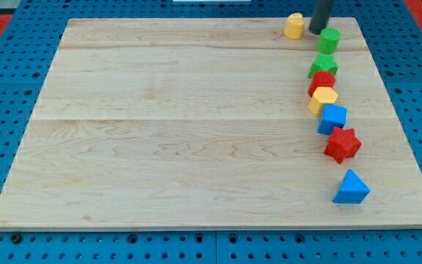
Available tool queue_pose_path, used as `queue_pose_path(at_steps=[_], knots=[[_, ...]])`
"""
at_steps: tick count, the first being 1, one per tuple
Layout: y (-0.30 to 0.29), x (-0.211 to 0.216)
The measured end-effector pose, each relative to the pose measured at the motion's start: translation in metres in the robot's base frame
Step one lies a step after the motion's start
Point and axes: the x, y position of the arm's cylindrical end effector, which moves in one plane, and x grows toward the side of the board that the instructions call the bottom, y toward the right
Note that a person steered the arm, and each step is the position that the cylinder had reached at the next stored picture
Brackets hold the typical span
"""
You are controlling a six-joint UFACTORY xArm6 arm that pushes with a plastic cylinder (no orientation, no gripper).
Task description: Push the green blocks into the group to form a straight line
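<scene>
My tip (318, 31) touches the board at the view's top right, just left of and above a green round block (330, 39) and right of a yellow heart-shaped block (294, 26). Below the green round block, a green star block (323, 66) heads a slanted row: a red block (321, 81), a yellow hexagon block (323, 97), a blue block (332, 118) and a red star block (342, 144). A blue triangle block (351, 188) lies apart, lower down. The two green blocks are a small gap apart.
The wooden board (182, 125) lies on a blue perforated table. All the blocks sit along the board's right side, near its right edge (398, 110).
</scene>
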Motion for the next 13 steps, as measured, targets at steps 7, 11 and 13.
queue_pose_path(at_steps=[7, 11, 13], knots=[[-0.003, 0.042], [-0.103, -0.023], [-0.03, -0.032]])
